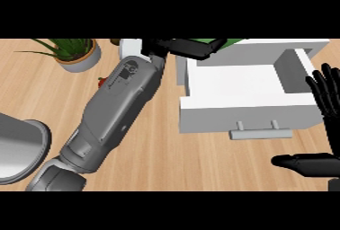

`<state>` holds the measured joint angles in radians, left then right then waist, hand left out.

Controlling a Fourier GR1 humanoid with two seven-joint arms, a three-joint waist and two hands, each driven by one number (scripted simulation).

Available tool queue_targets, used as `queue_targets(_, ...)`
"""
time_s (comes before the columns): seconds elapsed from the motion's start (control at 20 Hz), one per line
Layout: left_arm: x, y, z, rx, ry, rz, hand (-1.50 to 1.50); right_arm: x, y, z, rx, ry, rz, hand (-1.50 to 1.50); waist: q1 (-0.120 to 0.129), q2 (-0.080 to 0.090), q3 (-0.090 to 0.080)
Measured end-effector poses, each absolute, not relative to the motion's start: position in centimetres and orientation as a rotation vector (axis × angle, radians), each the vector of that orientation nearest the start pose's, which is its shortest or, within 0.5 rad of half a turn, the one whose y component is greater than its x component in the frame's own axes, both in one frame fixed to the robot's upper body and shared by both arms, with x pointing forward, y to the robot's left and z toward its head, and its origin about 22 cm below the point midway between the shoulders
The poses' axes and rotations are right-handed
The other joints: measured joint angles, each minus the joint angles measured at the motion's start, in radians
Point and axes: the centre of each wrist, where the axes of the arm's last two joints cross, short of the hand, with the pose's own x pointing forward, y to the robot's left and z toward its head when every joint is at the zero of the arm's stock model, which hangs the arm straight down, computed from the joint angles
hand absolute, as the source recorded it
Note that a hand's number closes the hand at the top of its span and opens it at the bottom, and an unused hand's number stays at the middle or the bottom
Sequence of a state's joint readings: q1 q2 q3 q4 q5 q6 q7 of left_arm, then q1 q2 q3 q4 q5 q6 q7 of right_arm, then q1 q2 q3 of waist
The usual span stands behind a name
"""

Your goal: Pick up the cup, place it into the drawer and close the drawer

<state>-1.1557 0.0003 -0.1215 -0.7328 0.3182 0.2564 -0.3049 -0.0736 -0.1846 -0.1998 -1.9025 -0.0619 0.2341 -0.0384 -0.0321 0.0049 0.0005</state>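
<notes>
My left arm [109,114] runs diagonally up across the wooden counter [166,157] to the back left corner of the open white drawer [249,85]. My left hand [186,47] is at that corner, its black fingers curled round a green cup [214,45]. Only a small part of the cup shows past the fingers, at the drawer's rear edge; I cannot tell whether it is over the drawer's inside or just behind the rim. The drawer's front panel with its handle [260,133] faces me.

My right hand [325,121] is at the right edge of the view, beside the drawer's right wall, fingers straight and spread upward, thumb pointing left.

A potted plant [74,51] stands at the back left. A grey round rim [26,148] shows at the left edge. A small red thing [101,81] shows just beside my left arm; I cannot identify it.
</notes>
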Motion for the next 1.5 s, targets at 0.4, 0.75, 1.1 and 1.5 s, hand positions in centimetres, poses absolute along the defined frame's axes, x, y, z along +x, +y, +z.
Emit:
queue_targets(0.4,43.2,2.7,16.0,-0.233,-1.949,-0.196,1.5,23.6,-28.5,10.8,-0.049,-2.011,0.255,-1.5,-0.016,0.004,0.0)
queue_targets(0.75,43.2,2.1,14.3,-0.147,-1.895,-0.27,1.5,24.1,-28.5,11.0,-0.048,-2.014,0.253,-1.5,-0.027,0.007,0.001)
queue_targets(1.1,42.6,1.7,12.6,-0.057,-1.83,-0.384,-1.5,24.9,-28.9,11.5,-0.035,-2.021,0.265,-1.5,-0.048,0.011,0.001)
queue_targets(1.5,41.8,1.2,11.0,0.036,-1.823,-0.436,-1.5,25.5,-28.5,12.1,-0.007,-2.032,0.277,-1.5,-0.059,0.015,0.001)
